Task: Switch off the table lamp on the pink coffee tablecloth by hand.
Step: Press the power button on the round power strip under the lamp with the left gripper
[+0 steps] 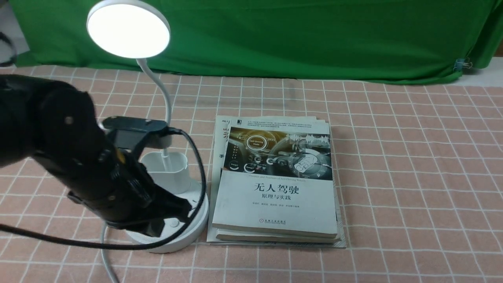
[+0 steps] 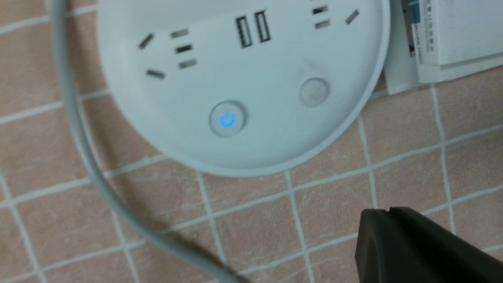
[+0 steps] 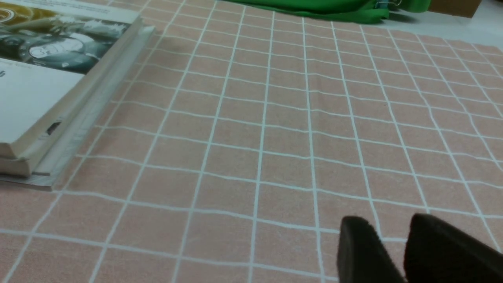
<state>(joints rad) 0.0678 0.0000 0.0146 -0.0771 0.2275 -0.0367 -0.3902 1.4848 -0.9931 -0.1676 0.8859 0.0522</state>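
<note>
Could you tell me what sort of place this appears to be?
Probably a robot test station: a robot arm reaches over a lit lamp, a green cloth hangs as a backdrop, and a checked pink cloth covers the work surface.

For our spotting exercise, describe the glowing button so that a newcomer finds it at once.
On the pink gridded tablecloth, left of the stacked books, stands a white lamp. Its round base carries two round buttons; choose the one with a lit blue power symbol, unlike its plain, unlit neighbour.
</note>
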